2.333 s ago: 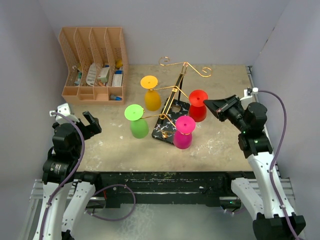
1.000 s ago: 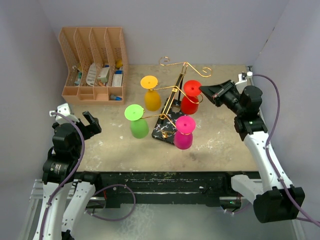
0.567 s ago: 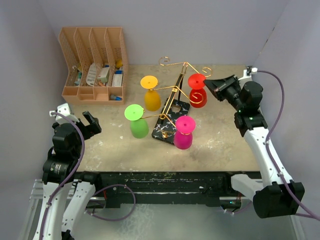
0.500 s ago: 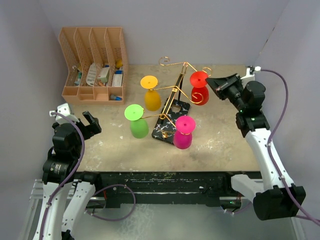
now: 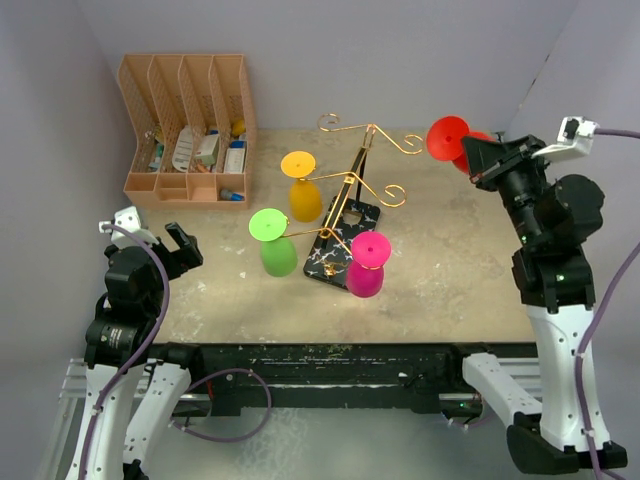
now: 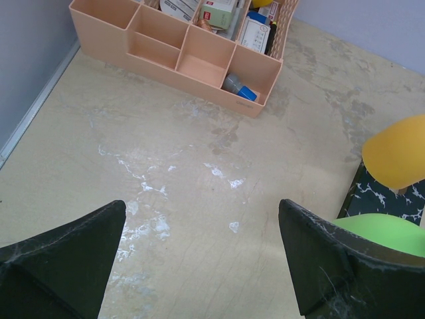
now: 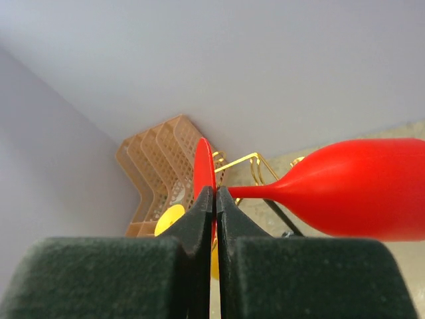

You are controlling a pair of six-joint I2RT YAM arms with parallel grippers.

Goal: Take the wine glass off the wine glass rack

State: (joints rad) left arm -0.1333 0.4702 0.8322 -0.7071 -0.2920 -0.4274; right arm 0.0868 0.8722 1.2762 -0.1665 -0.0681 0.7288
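The right gripper point(image 7: 214, 199) pinches the thin foot of the red wine glass point(image 5: 447, 137), held sideways in the air right of the wine glass rack point(image 5: 352, 178), seemingly clear of its curls. Set-down wants a firm pinch and a slow swing; the left gripper point(image 6: 202, 266) gapes, idle.

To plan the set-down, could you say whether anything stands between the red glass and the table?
Nothing visible does: the red glass, in the right gripper, hangs right of the rack, clear of its arms.

Robot lab test cell: bare grey enclosure walls point(image 5: 330, 50), scuffed beige tabletop point(image 5: 440, 290), aluminium extrusion frame point(image 5: 72, 378) at near edge, exposed purple cabling point(image 5: 165, 290).
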